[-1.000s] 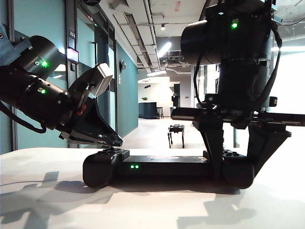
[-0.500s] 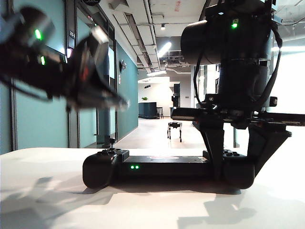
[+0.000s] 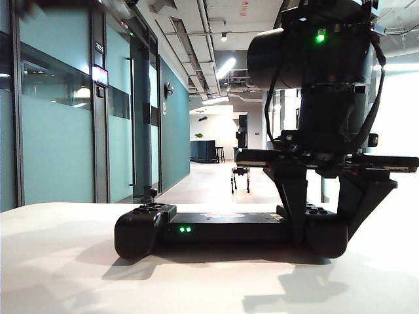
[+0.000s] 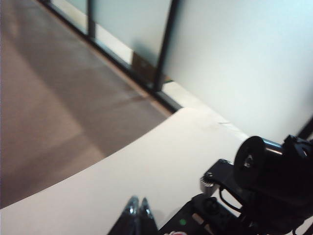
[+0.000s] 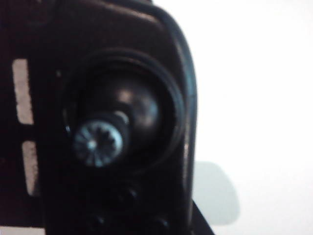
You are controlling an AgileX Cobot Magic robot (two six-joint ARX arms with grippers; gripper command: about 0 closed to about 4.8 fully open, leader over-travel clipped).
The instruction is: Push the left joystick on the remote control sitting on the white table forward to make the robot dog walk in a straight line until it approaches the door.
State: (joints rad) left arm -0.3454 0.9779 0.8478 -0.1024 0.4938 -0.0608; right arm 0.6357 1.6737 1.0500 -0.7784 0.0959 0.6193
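Observation:
The black remote control [image 3: 222, 229] lies on the white table [image 3: 65, 261] with its two green lights lit. Its left joystick [image 3: 152, 193] stands free with nothing touching it. My right gripper [image 3: 322, 241] comes down from above, and its fingers [image 3: 294, 209] clamp the controller's right end. The right wrist view is filled by the other thumbstick [image 5: 98, 142]. My left gripper [image 4: 137, 208] hangs shut and empty above the table, off the remote control [image 4: 195, 218]; it is out of the exterior view. The robot dog [image 3: 240, 176] stands far down the corridor.
Teal glass walls with dark frames [image 3: 98, 131] line the left of the corridor [image 3: 209, 186] beyond the table. My right arm [image 4: 274, 171] rises over the controller's far end. The table's edge [image 4: 98, 159] drops to brown floor.
My left gripper has lifted off the left joystick and swung up and left, out of the exterior view. The robot dog has walked a little farther down the corridor. The right arm held still.

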